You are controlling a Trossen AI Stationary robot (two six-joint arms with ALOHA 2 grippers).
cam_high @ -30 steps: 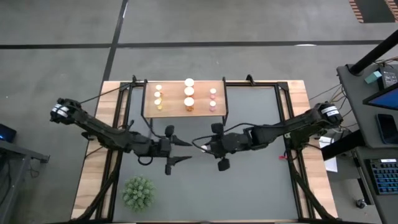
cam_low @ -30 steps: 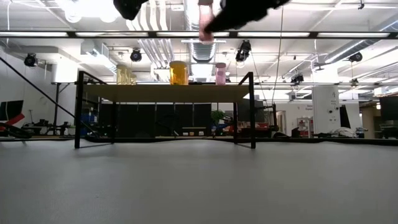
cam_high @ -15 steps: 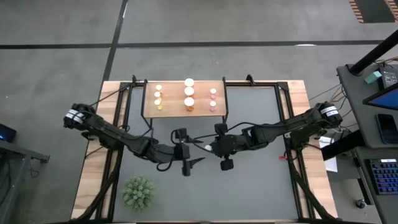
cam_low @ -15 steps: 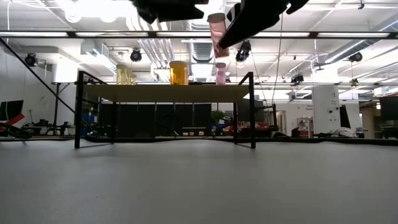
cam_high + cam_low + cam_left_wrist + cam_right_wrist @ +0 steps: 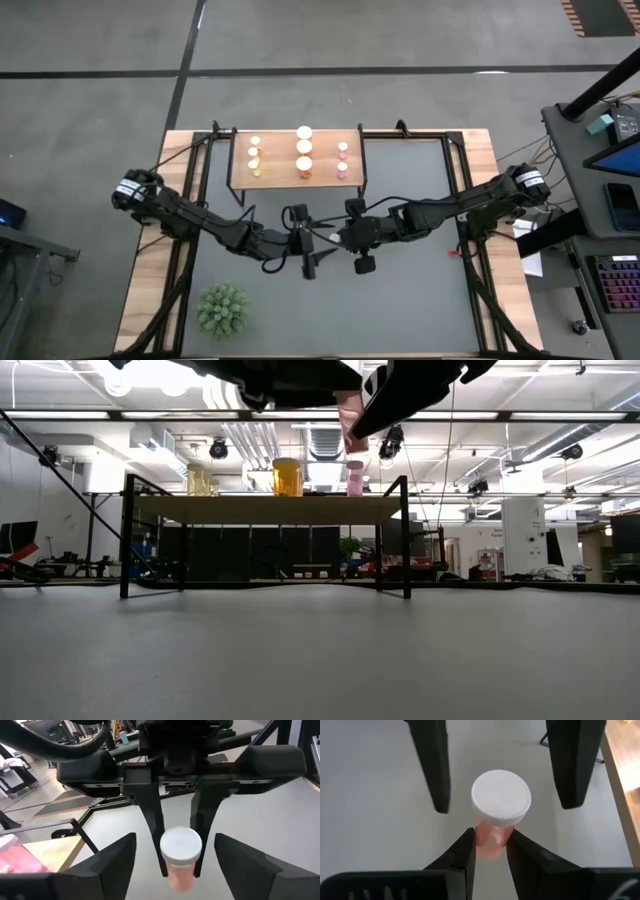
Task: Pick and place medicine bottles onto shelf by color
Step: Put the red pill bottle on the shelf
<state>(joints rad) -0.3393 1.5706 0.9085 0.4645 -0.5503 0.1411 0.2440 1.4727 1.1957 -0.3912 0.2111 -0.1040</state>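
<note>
**A:** What is the right pincer (image 5: 322, 238) doing?

**B:** It is pinching a pink bottle (image 5: 496, 822) by its body, up in the air above the grey tabletop (image 5: 400, 300). The white cap (image 5: 501, 797) sticks out past the fingertips (image 5: 465, 845), which press on either side of the pink body.

**A:** And the left pincer (image 5: 312, 242)?

**B:** Its fingers are spread wide. In the right wrist view the two dark fingers (image 5: 434, 765) stand one on each side of the cap, apart from it. In the left wrist view the pink bottle (image 5: 180, 855) sits between that pincer's own spread fingers (image 5: 112, 865), with the right pincer's narrow fingers gripping it from the far side.

**A:** So the two pincers meet?

**B:** Yes, tip to tip over the middle of the tabletop, in the high view. The left fingers do not touch the bottle.

**A:** Where is the shelf (image 5: 296, 178) from there?

**B:** Beyond both pincers, towards the far edge. On it stand three rows of bottles: yellow ones (image 5: 254, 155) on the left arm's side, orange ones (image 5: 303, 150) in the middle, pink ones (image 5: 342, 158) on the right arm's side.

**A:** Anything else near?

**B:** A green spiky plant (image 5: 222, 308) sits on the near side of the left pincer, well apart from it.
</note>
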